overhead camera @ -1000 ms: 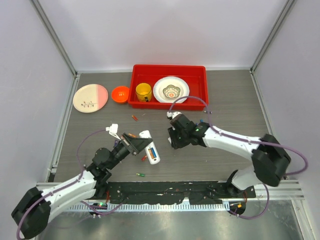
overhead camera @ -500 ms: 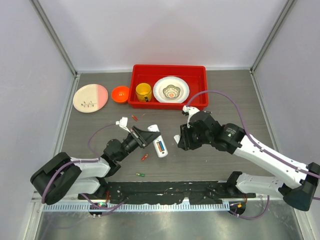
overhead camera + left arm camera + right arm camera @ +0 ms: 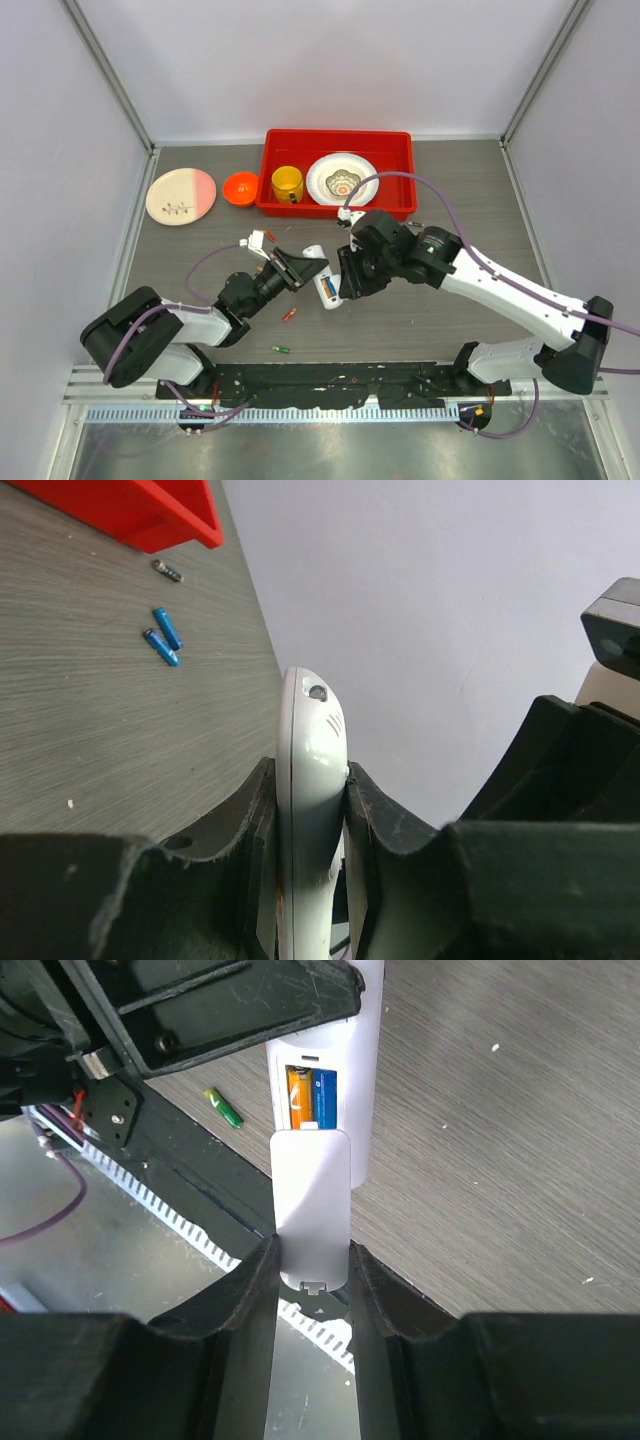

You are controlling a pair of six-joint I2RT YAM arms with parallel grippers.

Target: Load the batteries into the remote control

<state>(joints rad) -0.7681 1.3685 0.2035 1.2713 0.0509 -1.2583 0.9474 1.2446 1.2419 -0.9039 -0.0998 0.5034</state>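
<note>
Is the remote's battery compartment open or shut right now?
Open. The right wrist view shows the orange and blue batteries exposed in the remote control. The back cover sits just off the opening, gripped between the right fingers.

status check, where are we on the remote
Left pincer shut on remote. Right pincer holds back cover, not yet on; two batteries seated. Nothing in the way.

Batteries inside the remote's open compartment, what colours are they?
One orange battery and one blue battery, clearest in the right wrist view.
</note>
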